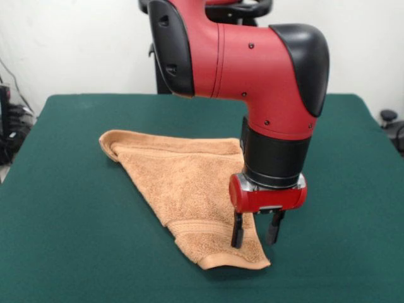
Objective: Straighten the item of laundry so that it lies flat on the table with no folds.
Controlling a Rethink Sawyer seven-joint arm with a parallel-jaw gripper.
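The orange-tan towel (183,183) lies on the dark green table (63,221), folded into a rough triangle with one point at the left and another toward the near edge. A woven border band runs across its near corner. My gripper (256,231) hangs just above that near corner, at the towel's right edge. It is open, its two black fingers (237,230) pointing straight down with nothing between them. The red and black arm hides the towel's far right part.
Cables and dark equipment sit beyond the table's left edge (9,126), and a small black object (388,117) stands past the right edge. Green tabletop surrounds the towel on all sides.
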